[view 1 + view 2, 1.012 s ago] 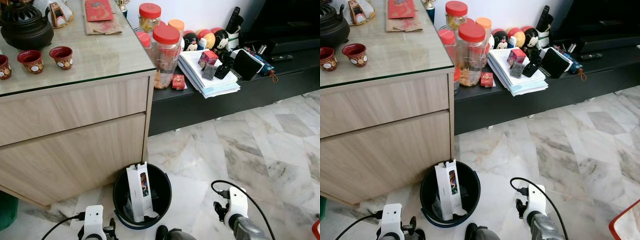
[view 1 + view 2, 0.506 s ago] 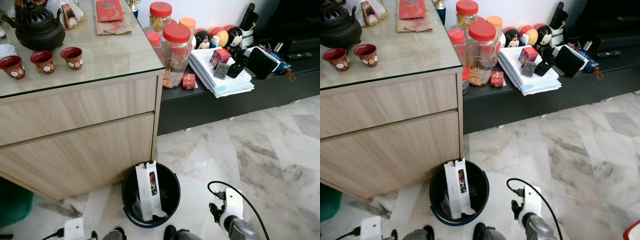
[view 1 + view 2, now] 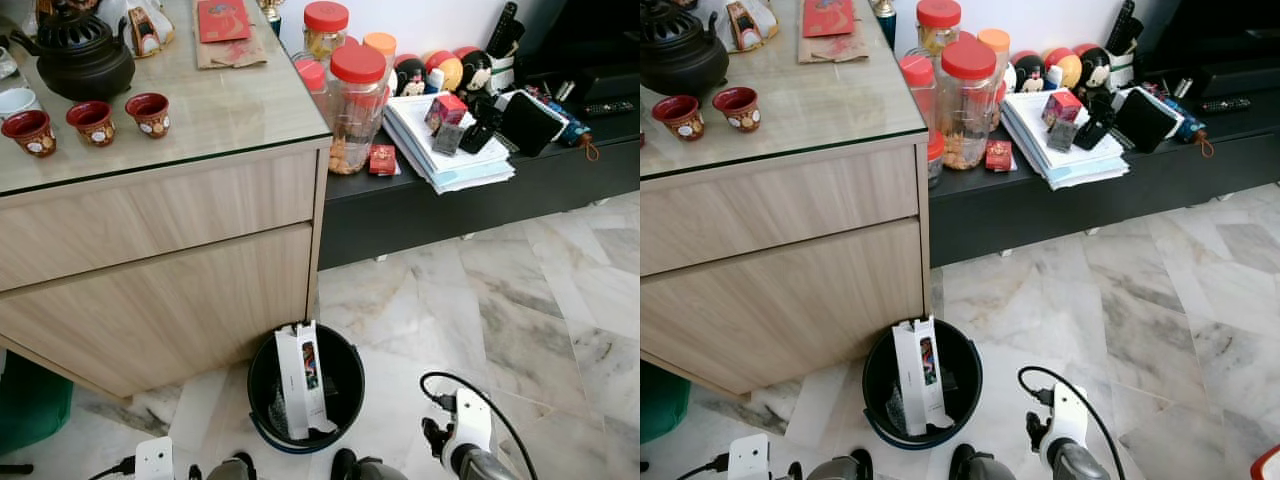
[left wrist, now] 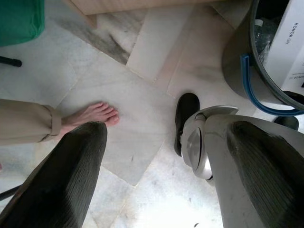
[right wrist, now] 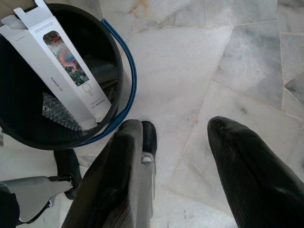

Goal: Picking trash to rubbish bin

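Both grippers hung empty with the trash already binned.

The right gripper (image 5: 190, 180) hung low with its 2 fingers spread apart and nothing between them, just beside the black rubbish bin (image 3: 345, 410); the left gripper (image 4: 161, 180) was likewise parted and empty, near a person's bare foot (image 4: 90, 116). Since 1 second ago the head view had hardly changed and the arms had stayed at about the same height. The white box (image 3: 300, 380) stood upright inside the bin, so this piece looked finished.
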